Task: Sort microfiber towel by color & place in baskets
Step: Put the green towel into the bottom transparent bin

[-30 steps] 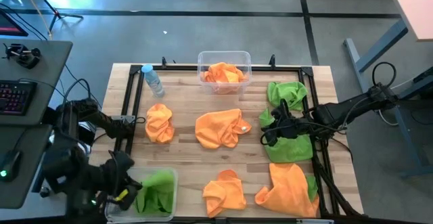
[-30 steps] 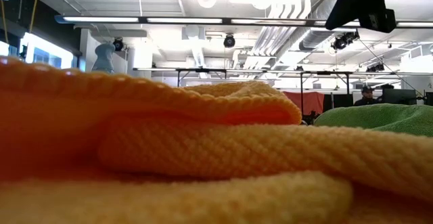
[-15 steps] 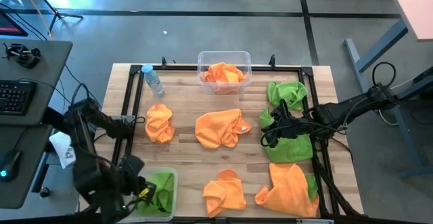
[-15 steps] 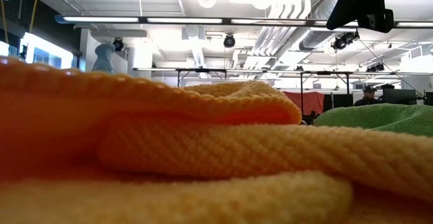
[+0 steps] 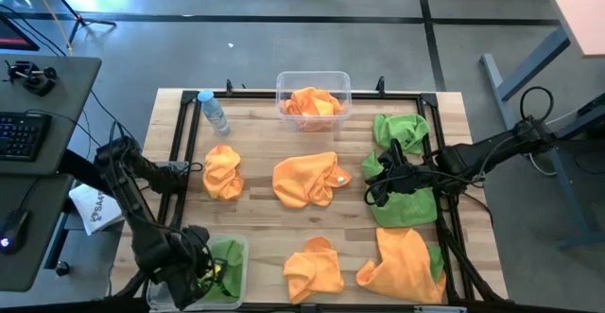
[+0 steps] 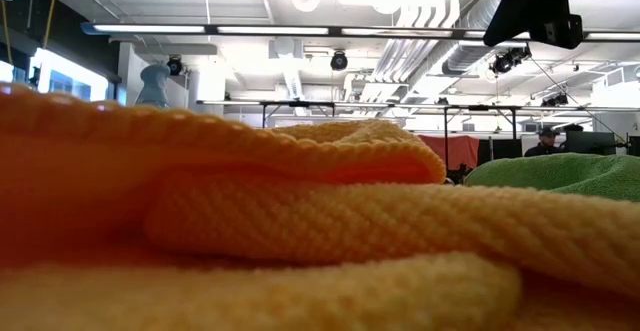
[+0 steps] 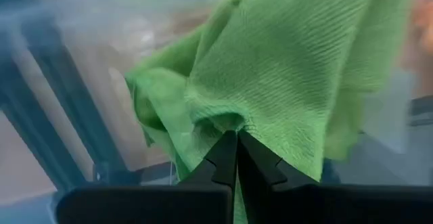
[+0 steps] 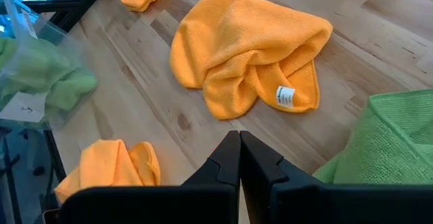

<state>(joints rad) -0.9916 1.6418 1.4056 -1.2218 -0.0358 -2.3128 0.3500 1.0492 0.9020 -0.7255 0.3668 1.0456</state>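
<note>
High view: towel sorting under way on the wooden table [image 5: 265,143], both pincers clenched

Left to right, the left gripper [image 5: 201,273] sat over the clear plastic tub [image 5: 238,247] at the table's near-left corner, clenched on a bright green microfiber cloth [image 7: 298,75] whose folds lay in that tub; a small clear water bottle [image 5: 214,113] stood at the far-left; a crumpled orange cloth [image 5: 223,172] lay left of centre; a second clear tub [image 5: 313,78] at the far edge held an orange cloth [image 5: 312,102]; a large orange cloth [image 5: 307,179] lay mid-table with another orange one [image 5: 315,268] near the front edge; the right gripper [image 5: 380,184] hung clenched and empty over green cloths [image 5: 401,131] on the right, and an orange cloth [image 5: 405,263] lay at the near-right corner
</note>
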